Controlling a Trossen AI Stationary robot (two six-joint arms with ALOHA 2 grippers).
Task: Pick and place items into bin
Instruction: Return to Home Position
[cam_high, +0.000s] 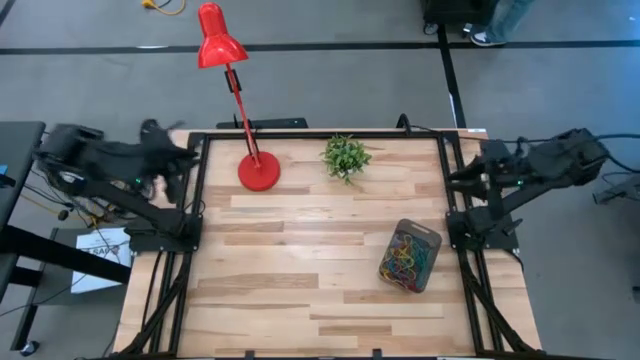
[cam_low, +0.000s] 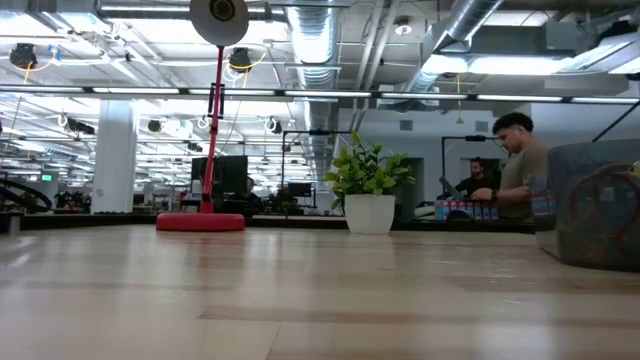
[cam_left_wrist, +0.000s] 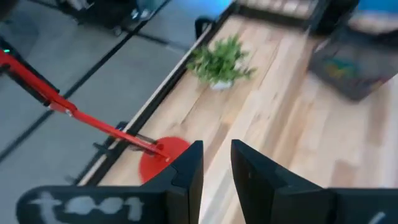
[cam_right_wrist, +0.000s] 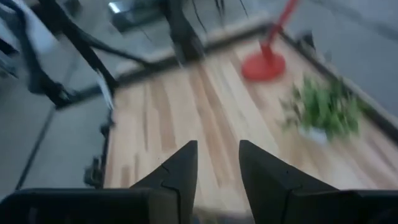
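Evidently homing is in hand: the rubber bands (cam_high: 405, 262) lie in the bin (cam_high: 424, 231) near the table's (cam_high: 300, 260) right edge, seemingly none loose, while the left claw (cam_left_wrist: 216, 147) and right claw (cam_right_wrist: 217, 144), slightly parted and empty, sit at the table's sides, needing only to settle.

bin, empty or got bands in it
Not empty: the bin holds a heap of coloured bands, seen from above.
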